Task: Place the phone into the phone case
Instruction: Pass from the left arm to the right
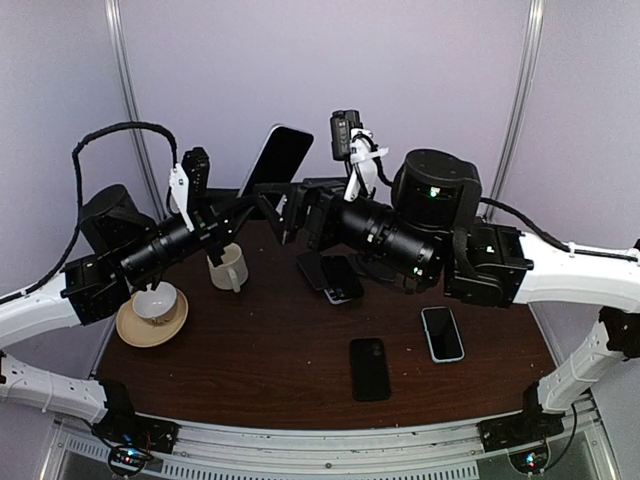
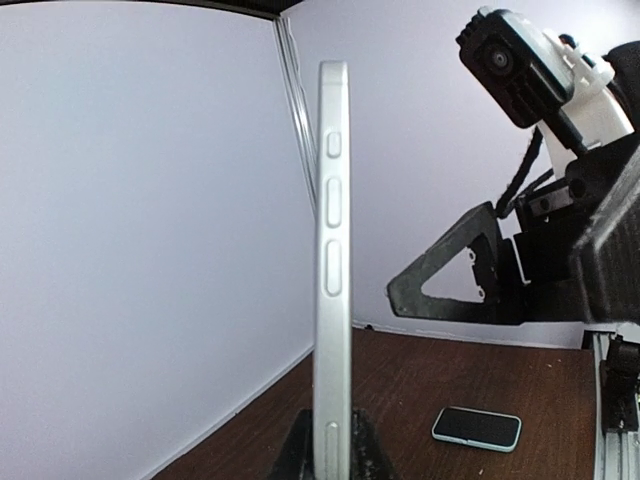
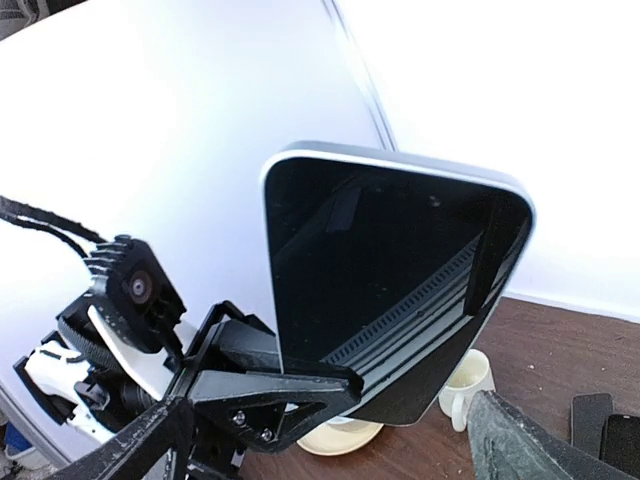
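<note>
Pinching the phone point(image 1: 277, 155) at its base, the left hand point(image 1: 255, 203) holds it upright; right hand point(image 1: 300, 215) spread wide.

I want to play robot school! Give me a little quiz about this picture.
1. True or false: the left gripper is shut on the phone, holding it up off the table.
2. Pick one. What stands on the saucer? A: a cup. B: a banana. C: a toy car.
3. Fill the gap: the right gripper is beside the raised phone with its jaws ____.
Key: 1 true; 2 A; 3 open.
</note>
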### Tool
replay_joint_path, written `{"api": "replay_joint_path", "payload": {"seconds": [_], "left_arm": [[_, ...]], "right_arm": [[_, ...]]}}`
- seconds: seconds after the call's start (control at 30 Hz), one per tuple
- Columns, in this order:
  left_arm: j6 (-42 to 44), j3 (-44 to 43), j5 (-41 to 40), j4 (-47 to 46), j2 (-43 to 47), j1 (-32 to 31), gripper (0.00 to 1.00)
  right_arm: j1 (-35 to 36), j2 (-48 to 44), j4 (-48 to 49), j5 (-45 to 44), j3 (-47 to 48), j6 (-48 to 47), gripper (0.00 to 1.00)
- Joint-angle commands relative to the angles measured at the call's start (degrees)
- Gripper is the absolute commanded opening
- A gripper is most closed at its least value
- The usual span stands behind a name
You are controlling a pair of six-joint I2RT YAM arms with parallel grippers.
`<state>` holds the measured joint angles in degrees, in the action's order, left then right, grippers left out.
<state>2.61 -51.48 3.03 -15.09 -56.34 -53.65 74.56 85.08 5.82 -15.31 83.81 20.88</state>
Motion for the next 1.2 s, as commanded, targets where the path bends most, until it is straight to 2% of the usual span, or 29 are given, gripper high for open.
{"api": "replay_joint_path", "payload": {"seconds": [0.0,0.2,0.3,0.5,0.73,1.17], "left_arm": [[1.27,-1.81,-0.84,-13.85,-0.81,-0.16,0.00],[1.44,-1.70,-1.29,-17.94,-4.17,-0.67,0.00],[2.51,-1.61,-2.12,-19.87,-5.46,-1.66,0.00],[6.69,-0.40,-8.74,-22.22,-6.44,-3.91,0.00],[6.54,2.05,-9.18,-24.65,-6.10,-4.57,0.00],[6.45,4.24,-11.51,-24.59,-4.81,-5.00,0.00]], "right_arm": [[-1.76,1.38,7.44,-4.72,0.26,-1.84,0.99],[-2.80,4.91,11.00,0.68,2.37,-5.30,1.00],[-3.24,6.03,11.58,-0.29,3.12,-5.03,0.99],[-4.15,6.59,12.56,-2.16,2.95,-3.84,0.99],[-5.51,7.82,13.61,-2.50,3.05,-0.41,0.90],[-5.99,8.37,12.05,-2.18,5.33,-1.98,0.82]]}}
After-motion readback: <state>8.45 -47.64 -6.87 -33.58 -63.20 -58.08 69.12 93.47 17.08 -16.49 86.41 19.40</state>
